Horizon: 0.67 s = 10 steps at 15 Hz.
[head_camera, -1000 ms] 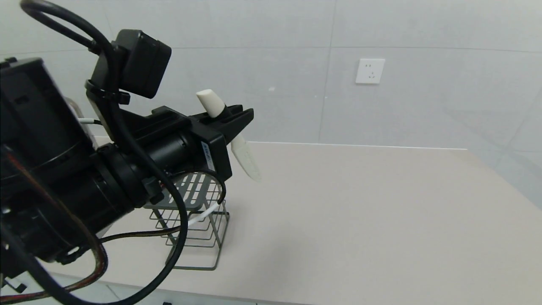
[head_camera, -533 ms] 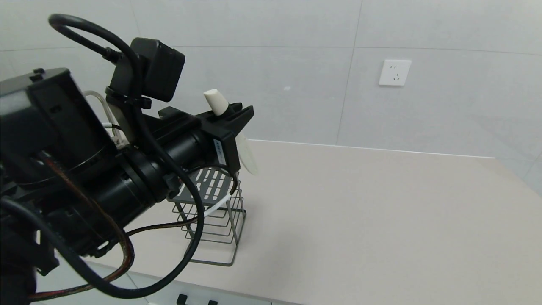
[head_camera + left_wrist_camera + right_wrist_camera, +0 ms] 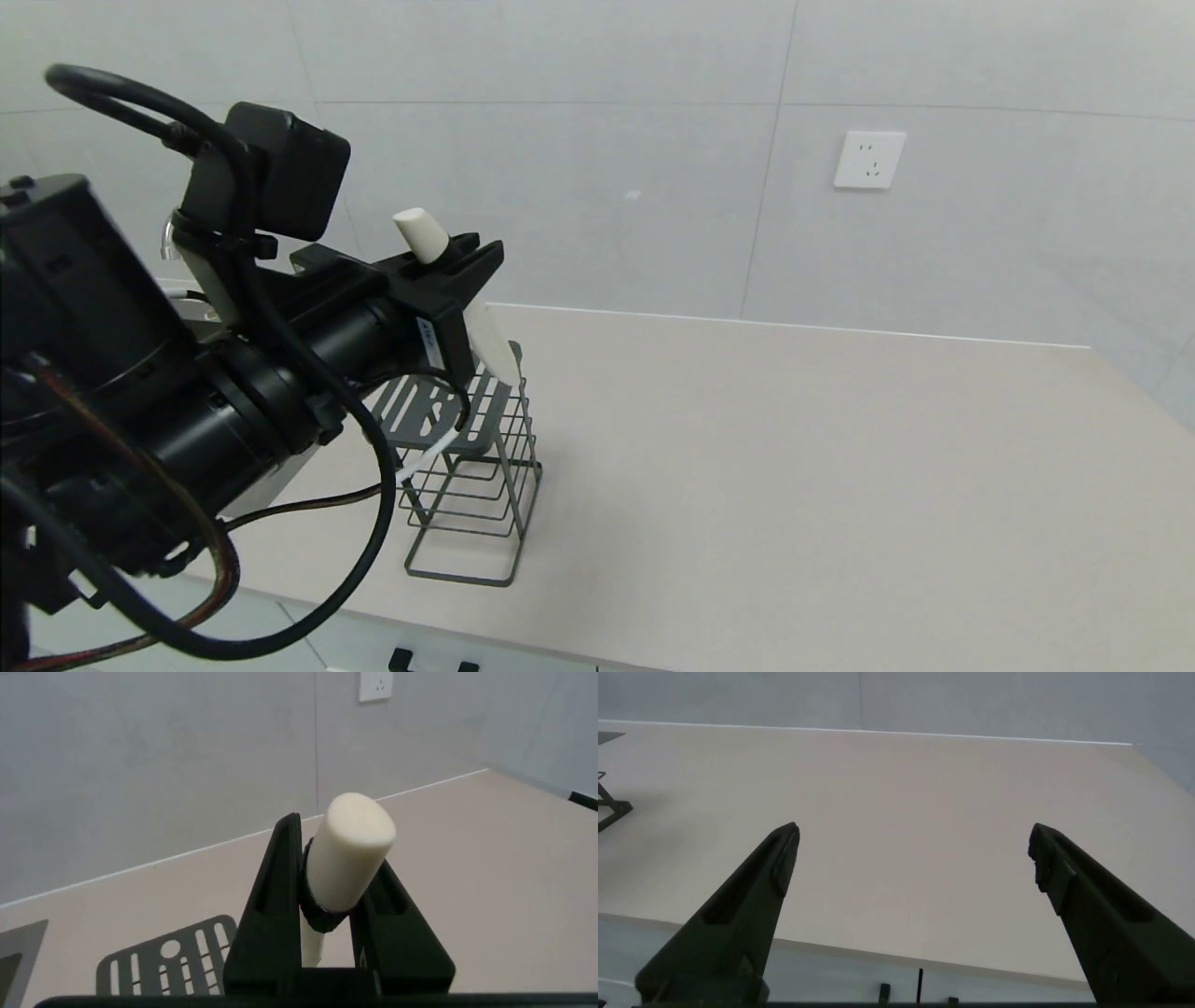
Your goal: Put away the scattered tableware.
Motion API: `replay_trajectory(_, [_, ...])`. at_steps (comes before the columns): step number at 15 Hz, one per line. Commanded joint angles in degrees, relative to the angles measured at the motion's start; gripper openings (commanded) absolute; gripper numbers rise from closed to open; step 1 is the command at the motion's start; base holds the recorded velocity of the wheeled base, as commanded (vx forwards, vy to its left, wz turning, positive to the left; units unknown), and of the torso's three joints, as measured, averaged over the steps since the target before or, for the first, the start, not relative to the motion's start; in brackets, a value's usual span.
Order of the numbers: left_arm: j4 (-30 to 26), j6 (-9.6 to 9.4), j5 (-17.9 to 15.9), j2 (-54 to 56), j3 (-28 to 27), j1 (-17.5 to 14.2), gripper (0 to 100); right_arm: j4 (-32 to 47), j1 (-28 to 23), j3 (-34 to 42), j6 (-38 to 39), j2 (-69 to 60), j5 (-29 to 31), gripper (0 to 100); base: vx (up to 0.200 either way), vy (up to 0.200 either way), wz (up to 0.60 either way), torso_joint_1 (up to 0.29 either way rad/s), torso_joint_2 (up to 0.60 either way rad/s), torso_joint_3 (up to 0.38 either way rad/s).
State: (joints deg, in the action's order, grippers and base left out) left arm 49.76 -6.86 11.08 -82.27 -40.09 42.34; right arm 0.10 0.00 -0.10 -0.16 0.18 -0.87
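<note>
Left gripper point(image 3: 457, 259) clenched on white utensil point(image 3: 417, 233), grip taken just below the rounded handle end. Utensil held tilted: handle end up, flatter lower part down at the top rim of the wire rack point(image 3: 471, 490). Cannot tell whether touching the rim or just above it. From the left wrist, left gripper point(image 3: 329, 924) seen with both jaws tight against the white utensil point(image 3: 348, 854), and the slotted plate point(image 3: 168, 966) below and beyond.

Wire rack standing on the left part of the table point(image 3: 794, 467), base frame just inside the near edge. Grey slotted plate point(image 3: 425, 415) lying sloped across the rack top, partly hidden behind the left arm.

Right gripper point(image 3: 915, 840) released, fingers point(image 3: 738, 915) spread wide apart, hanging over the near edge of the table point(image 3: 906, 784). Edge line crossing low between the two fingers, beige surface beyond it up to the wall.

Edges in the head view:
- Near edge running diagonally from the rack base down toward the bottom margin.
- Far edge butted against the tiled wall point(image 3: 607, 140).
- Right edge meeting the side wall at the far right.

Tabletop stretching wide from the rack to that right edge. Socket point(image 3: 869, 160) up on the wall, well apart from rack and gripper.
</note>
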Motion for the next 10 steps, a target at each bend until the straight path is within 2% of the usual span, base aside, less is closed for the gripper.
replay_trajectory(1, [0.1,-0.17,0.1,0.5,0.2,-0.9,0,0.0,0.0,0.0,0.0,0.1,0.0,100,0.0,0.0,0.0,0.0,0.0,0.0])
replay_trajectory(6, [0.3,-0.34,0.1,0.4,1.2,-1.0,0,0.1,0.0,0.0,0.0,0.2,0.0,100,0.0,0.0,0.0,0.0,0.0,0.0])
replay_trajectory(9, [0.8,-0.52,0.2,0.2,1.2,-2.6,0,0.0,0.0,0.0,0.0,0.1,0.0,100,0.0,0.0,0.0,0.0,0.0,0.0])
replay_trajectory(10, [0.9,-1.75,0.2,0.0,1.2,-3.1,0,0.1,0.0,0.0,0.0,0.1,0.0,100,0.0,0.0,0.0,0.0,0.0,0.0])
